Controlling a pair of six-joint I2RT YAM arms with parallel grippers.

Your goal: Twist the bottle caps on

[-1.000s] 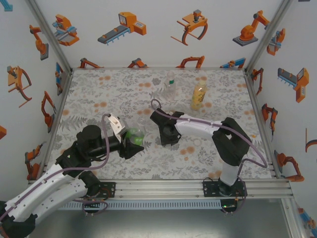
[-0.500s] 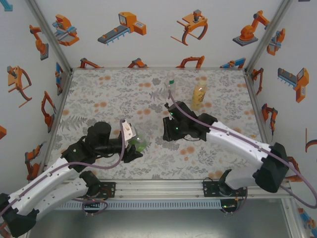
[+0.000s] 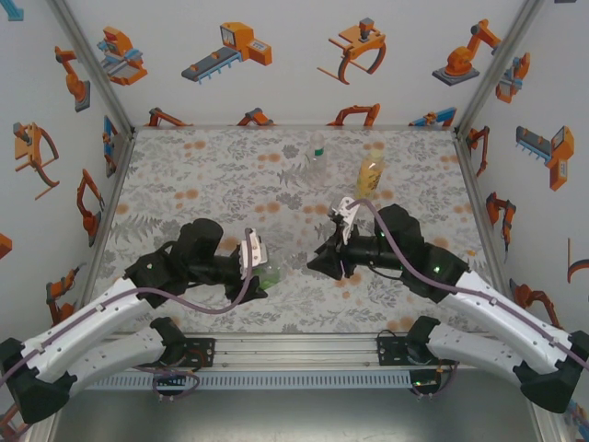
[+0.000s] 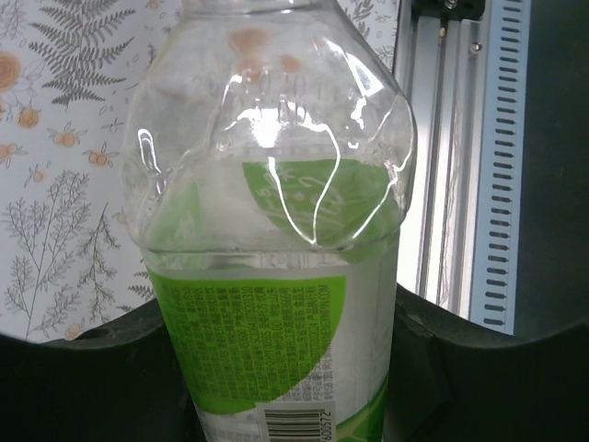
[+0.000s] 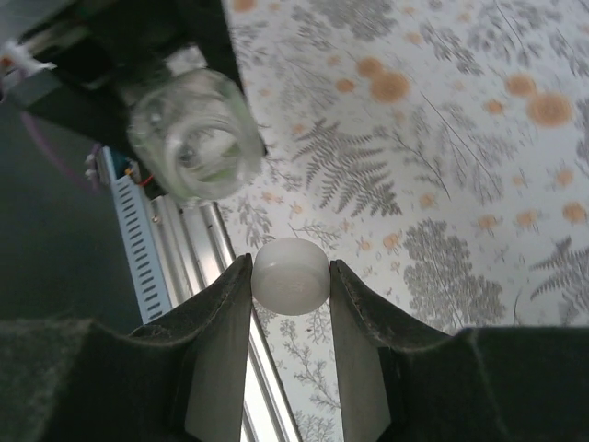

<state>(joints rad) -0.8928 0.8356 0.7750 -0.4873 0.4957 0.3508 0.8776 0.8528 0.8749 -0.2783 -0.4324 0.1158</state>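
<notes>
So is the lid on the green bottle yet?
Off. The green bottle shows an open mouth, and a white cap sits pinched between the right fingers, apart from it.

Glossy clear plastic bottle (image 4: 276, 184), matt white cap (image 5: 291, 274)

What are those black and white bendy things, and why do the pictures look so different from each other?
Those are two robot arms bolted to a flowery table. One picture looks down from above. The other two come from little cameras on the arms' wrists, so you see their own fingers up close. The left gripper holds a see-through bottle with a green label, its open mouth facing the other arm. The right gripper pinches a small white cap and points it toward that mouth. At the back of the table stand a clear bottle and a yellow bottle.
</notes>
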